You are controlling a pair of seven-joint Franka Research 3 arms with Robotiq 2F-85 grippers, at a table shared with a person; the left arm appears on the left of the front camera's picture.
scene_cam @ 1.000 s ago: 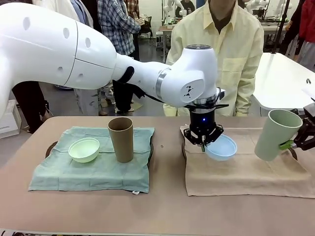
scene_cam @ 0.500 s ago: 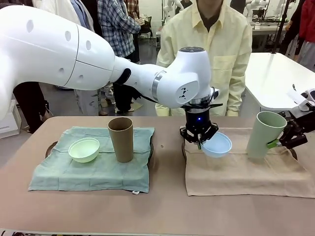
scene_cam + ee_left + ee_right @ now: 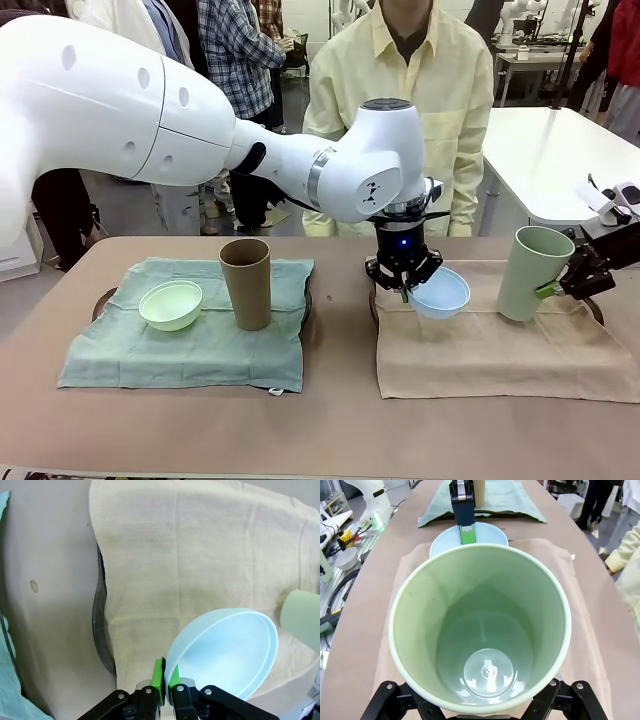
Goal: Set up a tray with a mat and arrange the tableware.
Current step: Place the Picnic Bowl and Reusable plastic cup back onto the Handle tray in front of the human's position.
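Sage green cup [image 3: 535, 272] has come from tilted and airborne to nearly upright at the beige mat's [image 3: 480, 350] far right edge; its base looks down or just about touching, so release seems close; right gripper [image 3: 568, 288] stays clamped on the cup's side nearer the base than the rim. Light blue bowl [image 3: 440, 292] has shifted slightly left and up; left gripper [image 3: 404, 290] pinches its rim, green pads shut on the thin wall, bowl tilted and hanging over the mat's far left part, not yet set. Tan cup [image 3: 246, 283] and mint bowl [image 3: 171, 304] stand on the green mat [image 3: 180, 350] unchanged; left setting looks done. Bowls matte, shallow, round; cups tall, handleless, tapered, smooth inside; mats soft, creased cloth over dark tray [image 3: 100, 630] rims.
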